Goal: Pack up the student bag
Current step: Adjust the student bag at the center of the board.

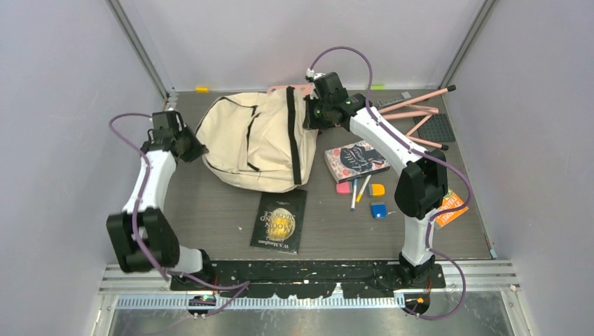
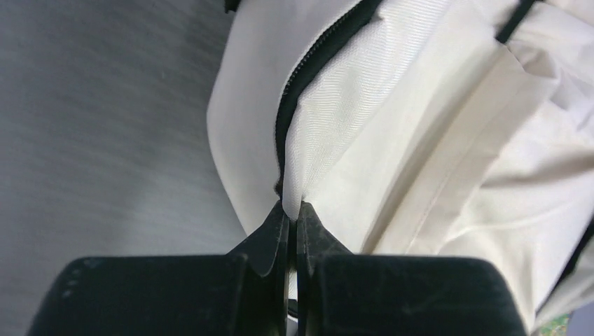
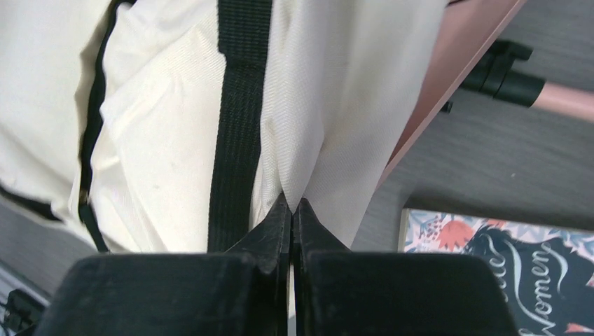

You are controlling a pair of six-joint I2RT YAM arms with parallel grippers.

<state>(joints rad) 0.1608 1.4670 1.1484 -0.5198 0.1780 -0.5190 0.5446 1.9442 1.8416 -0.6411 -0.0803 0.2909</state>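
The left gripper point(image 2: 293, 210) and right gripper point(image 3: 292, 207) each pinch student bag point(image 1: 252, 140) fabric; floral book point(image 3: 504, 262) apparently reads "Women".

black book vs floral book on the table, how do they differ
The black book has a dark cover with a gold moon; the floral book has pink flowers. The black book lies on the backpack's near side, the floral book at its right. Both lie closed and flat, outside it.
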